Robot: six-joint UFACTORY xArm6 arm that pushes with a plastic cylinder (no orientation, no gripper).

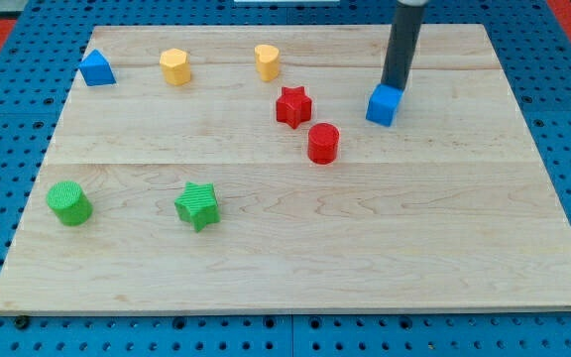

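My tip [395,87] rests at the top edge of the blue cube [385,105], touching or almost touching it, at the view's upper right. Left of the cube sit a red star [292,106] and, just below it, a red cylinder [323,143]. A yellow heart-like block [268,60] stands above the red star.
A yellow hexagon block [175,66] and a blue triangle block [96,68] sit along the top left. A green cylinder [69,202] and a green star [197,205] lie at the lower left. The wooden board [365,248] rests on a blue pegboard.
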